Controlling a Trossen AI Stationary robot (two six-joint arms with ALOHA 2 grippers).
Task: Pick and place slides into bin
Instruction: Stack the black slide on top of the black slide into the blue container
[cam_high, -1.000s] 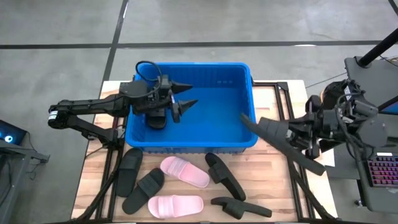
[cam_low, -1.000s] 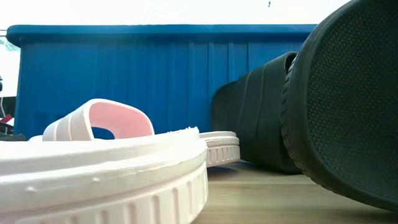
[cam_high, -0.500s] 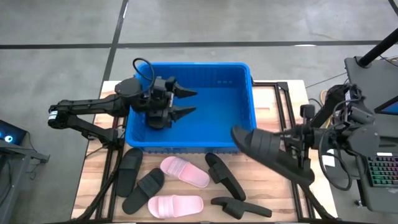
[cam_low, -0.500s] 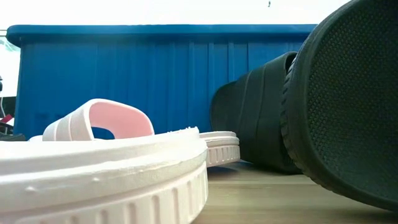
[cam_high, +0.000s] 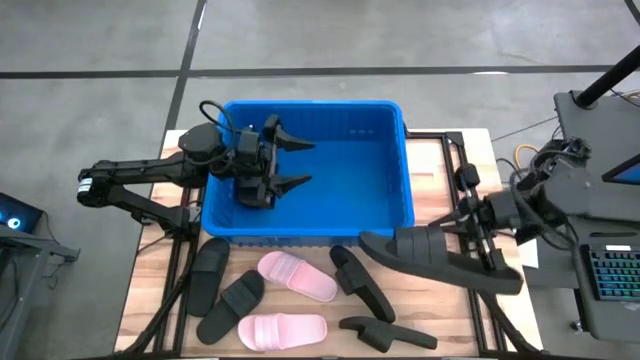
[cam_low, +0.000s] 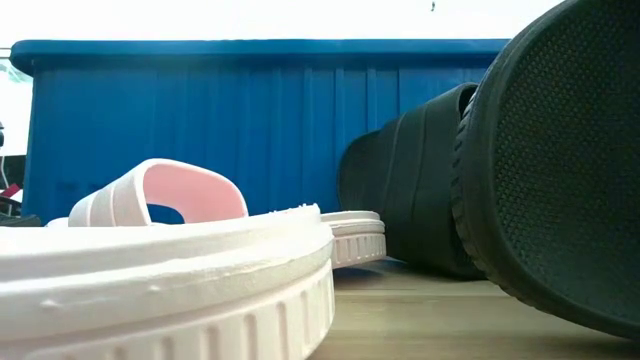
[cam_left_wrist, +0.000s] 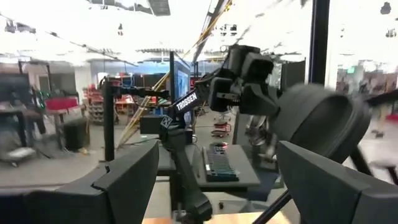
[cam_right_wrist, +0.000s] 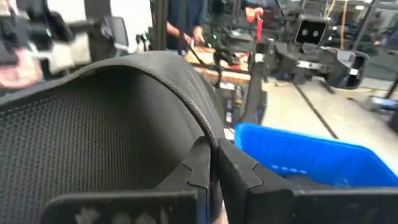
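we see the right gripper (cam_high: 482, 248) clamped on a black slide (cam_high: 435, 258) just beside the bin (cam_high: 398, 215), ready to drop in; the left gripper (cam_high: 290, 163), spread wide and empty, hovers above the bin.

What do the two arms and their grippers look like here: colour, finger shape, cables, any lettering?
Both arms are dark, nearly black. The left gripper has two pointed, tapering fingers, and a black cable loops over its wrist. The right gripper has the same dark build, with cables bundled along the arm. White TROSSEN lettering runs along the right arm's link.
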